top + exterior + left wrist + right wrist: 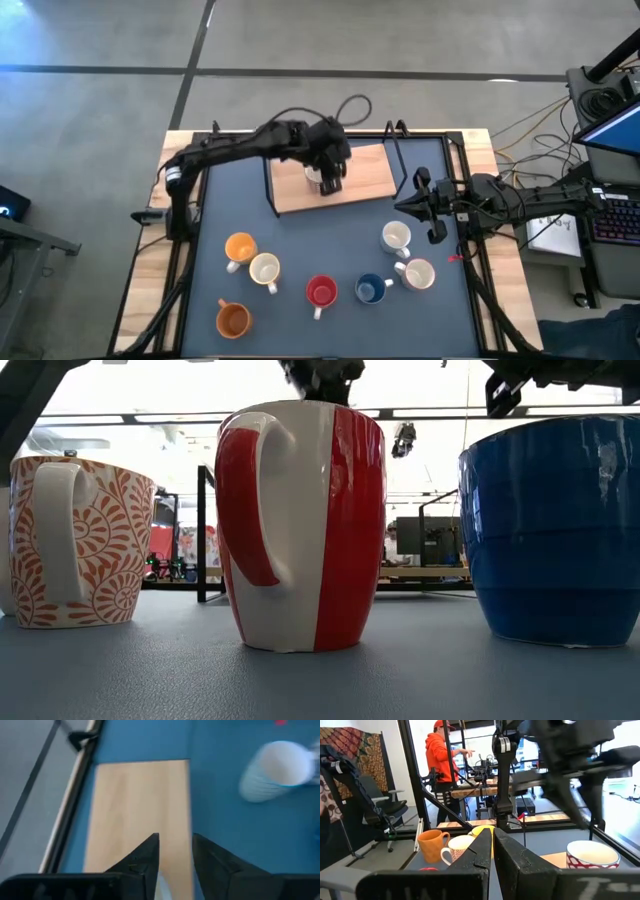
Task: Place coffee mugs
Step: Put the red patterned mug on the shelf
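left claw: closing above white mug over wooden board | right claw: shut, parked beside desk edge

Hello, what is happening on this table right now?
The left pincer is over the wooden board at the back of the table, above a white mug that stands on it; it is not gripping the mug. The right pincer waits, shut and empty, at the right side. Seven other mugs stand on the blue mat, among them a red mug and a blue mug.
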